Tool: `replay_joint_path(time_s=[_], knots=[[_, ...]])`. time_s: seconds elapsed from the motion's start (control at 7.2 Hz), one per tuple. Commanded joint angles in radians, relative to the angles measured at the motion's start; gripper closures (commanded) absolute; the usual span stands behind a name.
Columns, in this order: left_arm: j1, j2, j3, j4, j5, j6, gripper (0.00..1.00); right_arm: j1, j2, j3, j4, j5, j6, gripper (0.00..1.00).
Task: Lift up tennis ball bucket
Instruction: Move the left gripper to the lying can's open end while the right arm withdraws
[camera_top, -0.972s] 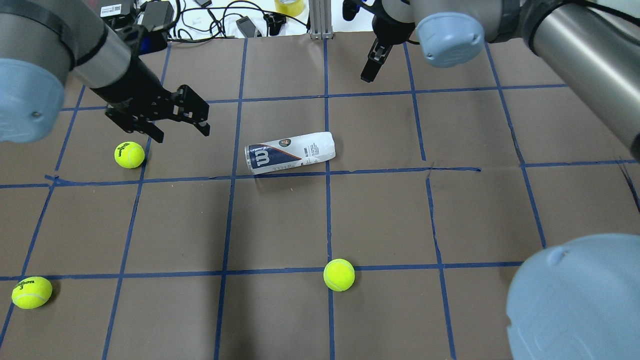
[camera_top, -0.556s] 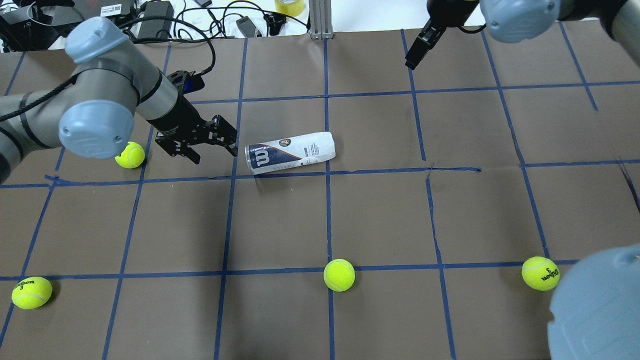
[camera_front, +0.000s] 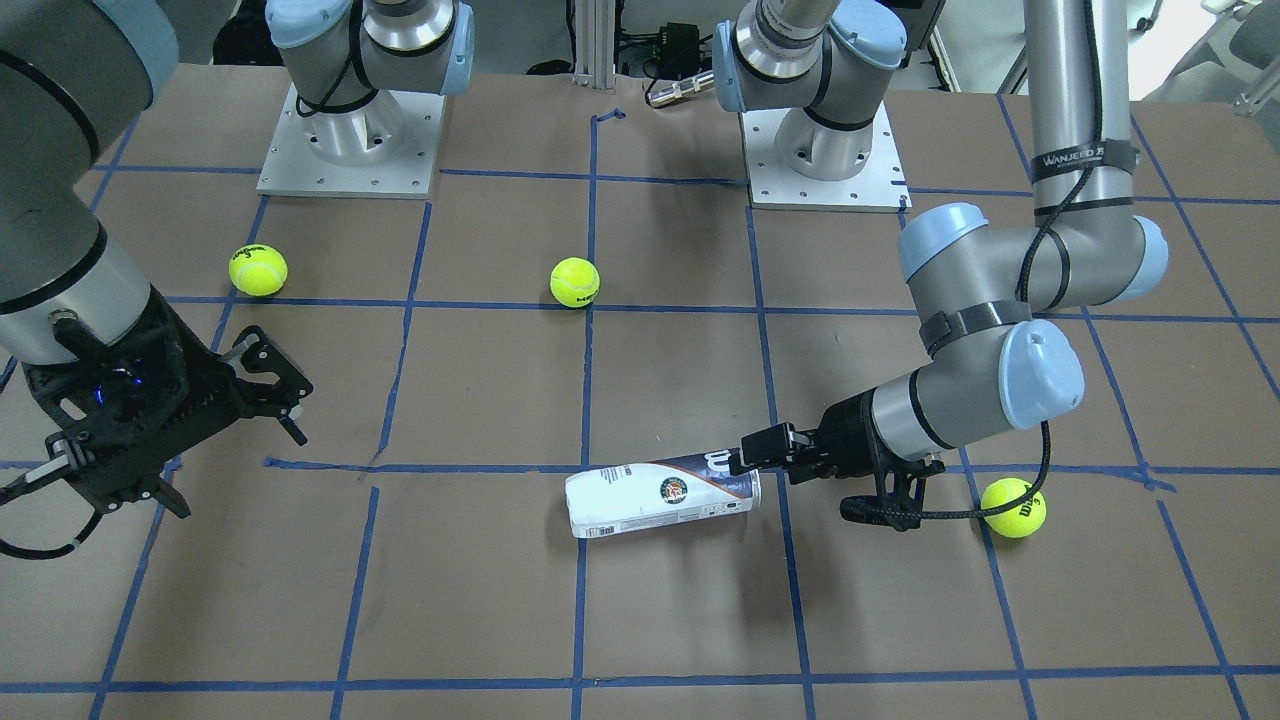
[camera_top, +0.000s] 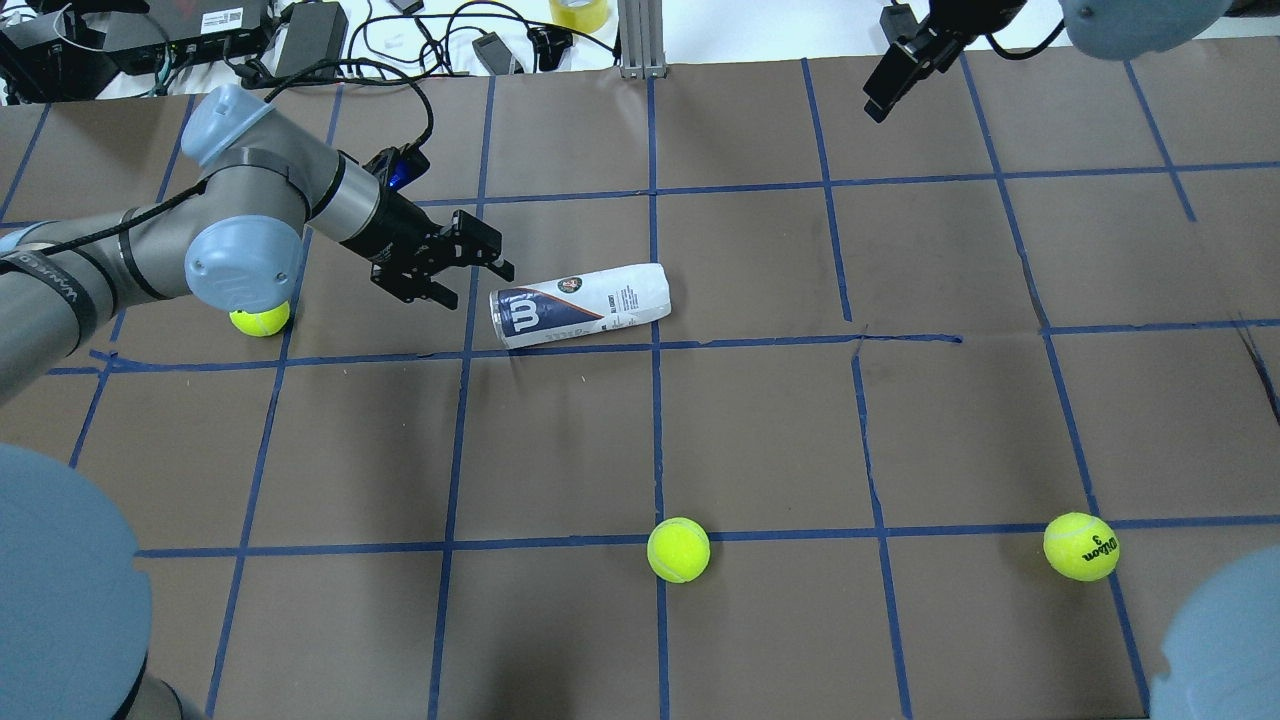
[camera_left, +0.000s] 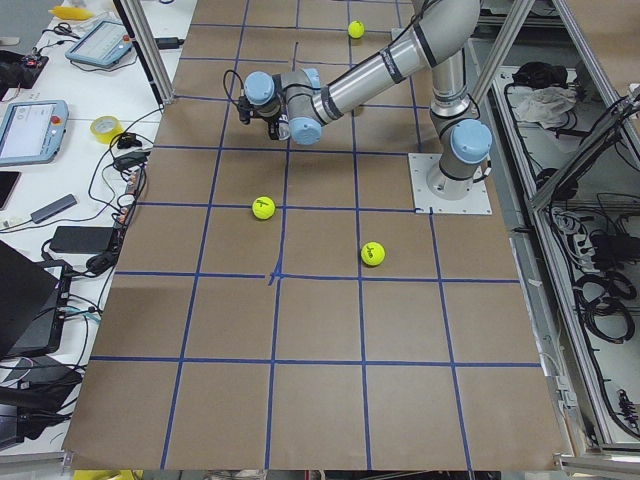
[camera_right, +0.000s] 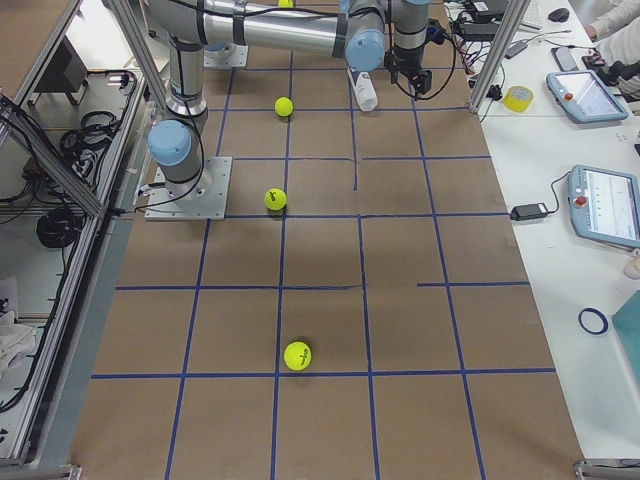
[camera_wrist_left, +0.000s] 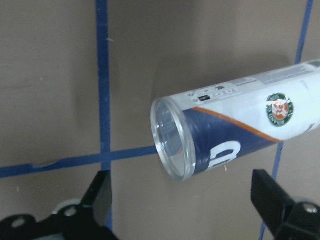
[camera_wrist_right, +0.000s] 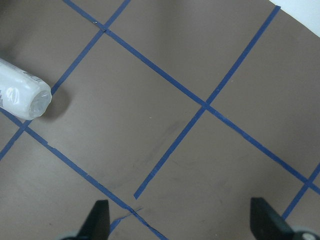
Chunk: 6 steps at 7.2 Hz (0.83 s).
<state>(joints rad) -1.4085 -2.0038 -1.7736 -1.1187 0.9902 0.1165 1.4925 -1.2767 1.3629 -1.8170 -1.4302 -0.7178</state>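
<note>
clear tennis ball bucket (camera_top: 579, 305) lying, left gripper (camera_top: 478, 285) beside

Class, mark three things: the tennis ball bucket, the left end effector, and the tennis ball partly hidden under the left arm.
tennis ball bucket (camera_top: 580, 305): overhead view, middle of its label.
left end effector (camera_top: 481, 288): overhead view, midway between fingertips.
tennis ball (camera_top: 260, 322): overhead view, visible lower part.

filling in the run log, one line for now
tennis ball bucket: lying on table, not gripped | left gripper: open, at its navy end | right gripper: open, far off
</note>
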Motion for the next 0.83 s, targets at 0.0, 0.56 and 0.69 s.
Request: replay_joint_path(time_s=[0.0,0.56,0.69], knots=[[0.01,-0.067,-0.003,-0.067,-0.112,0.003,0.0,-0.006,-0.038,0.031,0.019,-0.039,0.084,0.0],[0.011,-0.044,-0.004,-0.112,-0.163,-0.003,0.73,-0.001,-0.14,0.154,0.041,-0.099,0.312,0.0],[0.01,-0.04,-0.001,-0.11,-0.176,-0.006,1.0,-0.001,-0.151,0.156,0.068,-0.102,0.323,0.0]])
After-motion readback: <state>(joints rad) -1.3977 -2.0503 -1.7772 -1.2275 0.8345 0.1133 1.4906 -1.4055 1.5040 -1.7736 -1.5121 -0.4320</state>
